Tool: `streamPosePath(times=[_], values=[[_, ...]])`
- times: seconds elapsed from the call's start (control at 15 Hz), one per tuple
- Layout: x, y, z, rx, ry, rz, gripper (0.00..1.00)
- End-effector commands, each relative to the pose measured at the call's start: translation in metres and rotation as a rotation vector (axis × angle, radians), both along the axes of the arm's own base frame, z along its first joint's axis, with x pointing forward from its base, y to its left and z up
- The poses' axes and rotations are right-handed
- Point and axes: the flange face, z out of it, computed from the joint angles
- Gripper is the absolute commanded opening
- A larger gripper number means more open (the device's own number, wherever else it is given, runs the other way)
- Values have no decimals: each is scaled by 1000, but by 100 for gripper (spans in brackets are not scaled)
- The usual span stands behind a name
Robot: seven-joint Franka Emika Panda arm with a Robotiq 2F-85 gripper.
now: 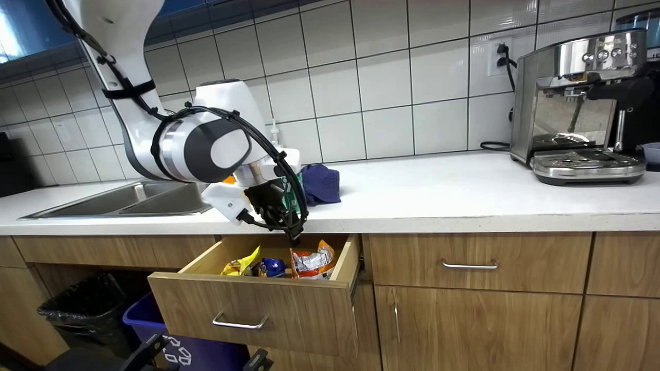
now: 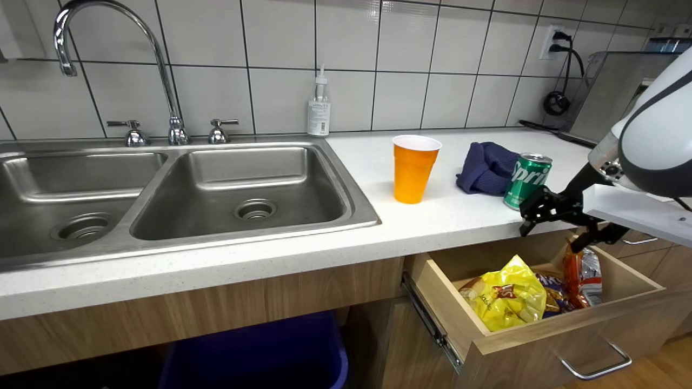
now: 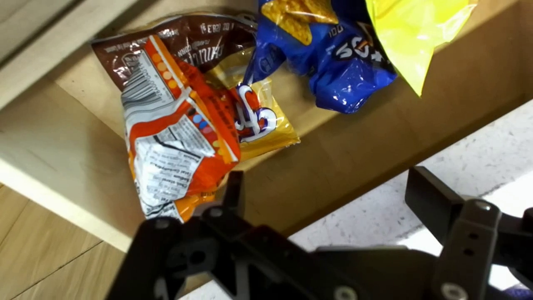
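The gripper (image 3: 329, 191) had its jaws spread wide above the open drawer (image 1: 258, 304). In the wrist view, one fingertip (image 3: 235, 187) showed just beside an orange-and-white snack bag (image 3: 179, 137); I couldn't tell whether they touched. That bag lay in the drawer, partly over a brown-and-gold bag (image 3: 270, 121). Near them sat a blue bag (image 3: 345, 75), and next to it a yellow bag (image 2: 513, 292). On the countertop (image 1: 438, 190) behind, a green Sprite can (image 2: 527, 181) stood upright, a dark blue cloth (image 2: 486, 167) bunched beside it. Further along I saw an orange cup (image 2: 413, 170), then the steel sink (image 2: 361, 210) with a clear pump bottle (image 2: 319, 114) at its back corner. Well away in the opposite direction stood a silver coffee machine (image 1: 580, 103), near a wall outlet (image 1: 493, 67).
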Motion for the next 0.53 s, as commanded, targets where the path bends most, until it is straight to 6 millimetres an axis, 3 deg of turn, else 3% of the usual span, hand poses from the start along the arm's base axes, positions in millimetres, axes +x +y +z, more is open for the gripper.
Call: streamPosePath(times=[0.0, 0.47], values=[[-2, 2, 36, -27, -3, 30, 100], [-8, 13, 70, -35, 62, 96, 100]])
